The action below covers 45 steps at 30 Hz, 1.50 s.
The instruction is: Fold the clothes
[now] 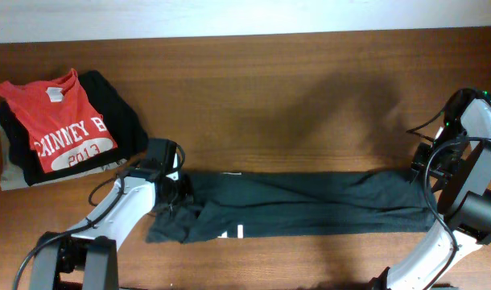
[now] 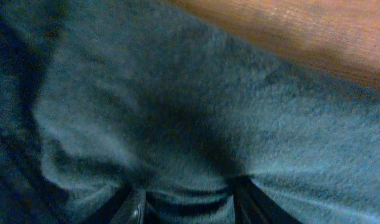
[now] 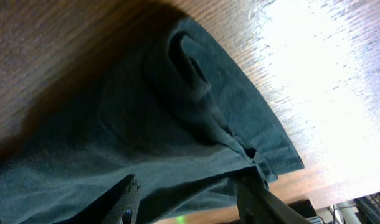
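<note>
very dark teal-black soft-fabric t-shirt (image 2: 177,93) fills the left wrist view, heaped right over the left gripper (image 2: 190,210). its black fingers (image 2: 133,213) show only as tips at 6 o'clock, set apart with a wad of cloth between them. cannot tell whether they bite the cloth or merely sit in it.

right gripper (image 3: 191,202): fingers (image 3: 124,198) part open, straddling the shirt's end edge, nothing visibly pinched.

overhead: shirt lies as one long narrow band across the brown wooden table (image 1: 270,97), from 8 o'clock to 4 o'clock, a gripper at each end. the 8 o'clock end is rumpled, with a scrap of white lettering (image 1: 239,231) at the near edge. stack of folded garments (image 1: 117,105) topped by a red printed t-shirt (image 1: 64,121) sits at 10 o'clock, well apart.

judgement: lengthwise fold looks done, cross fold pending.

risks:
- if only one end is truly gripped, lifting would skew the band.
- the rumpled end may carry its creases into the fold.
- a shallow pinch could catch only the top layer and let the band open.
</note>
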Available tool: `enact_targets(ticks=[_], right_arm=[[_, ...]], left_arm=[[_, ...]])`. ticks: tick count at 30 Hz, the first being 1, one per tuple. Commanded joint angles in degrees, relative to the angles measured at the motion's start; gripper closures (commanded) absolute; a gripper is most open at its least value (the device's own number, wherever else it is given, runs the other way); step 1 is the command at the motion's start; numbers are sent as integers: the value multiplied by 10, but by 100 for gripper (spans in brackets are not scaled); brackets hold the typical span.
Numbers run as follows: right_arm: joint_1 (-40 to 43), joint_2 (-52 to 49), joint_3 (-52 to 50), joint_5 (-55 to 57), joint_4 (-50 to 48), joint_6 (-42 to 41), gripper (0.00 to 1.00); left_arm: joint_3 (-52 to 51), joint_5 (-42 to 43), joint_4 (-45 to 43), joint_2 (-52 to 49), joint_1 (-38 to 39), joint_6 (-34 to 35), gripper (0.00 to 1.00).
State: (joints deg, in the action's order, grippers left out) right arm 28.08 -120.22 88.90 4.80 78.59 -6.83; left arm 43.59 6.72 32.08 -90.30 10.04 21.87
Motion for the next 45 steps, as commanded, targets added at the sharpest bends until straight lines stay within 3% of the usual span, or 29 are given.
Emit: enact_targets(ticks=[1,4,11,13,17,19,23,26,27,29,33,40,43,44,45], right_arm=[[1,12,-2,-4,3,4,45],[1,13,3,-19,3,4,46],[1,13,27,-23,21,19,45],[1,13,27,-68,31,61,45],[6,13,14,-59,47,66,44],[14,22,13,-59,73,66,44],[44,129,-23,-57,70,44,37],[84,268,-130,-64,-11,19,31],[88,305,-178,-72,-57,19,17],[86,321,-242,-72,-123,30,8],[87,297,-350,-74,-245,73,8],[86,250,-361,-72,-299,82,7],[86,213,-362,-76,-301,81,11],[86,202,-362,-77,-300,81,15],[86,192,-362,-79,-299,81,27]], left_arm=[[-2,6,-59,-97,-1,-27,56],[78,-4,-50,-156,-21,-81,56],[289,-30,94,-180,-123,-83,56],[295,-13,139,-179,-140,-83,53],[345,73,193,-173,-142,-115,48],[377,76,221,-158,-142,-118,44],[384,75,250,-122,-142,-118,39],[384,75,268,-118,-142,-118,39],[384,75,268,-118,-142,-117,39],[384,75,268,-118,-142,-117,39],[384,75,268,-118,-142,-117,39],[384,75,269,-118,-142,-117,39],[384,75,269,-118,-142,-117,39],[384,75,269,-118,-142,-117,38],[384,75,269,-118,-142,-117,39]])
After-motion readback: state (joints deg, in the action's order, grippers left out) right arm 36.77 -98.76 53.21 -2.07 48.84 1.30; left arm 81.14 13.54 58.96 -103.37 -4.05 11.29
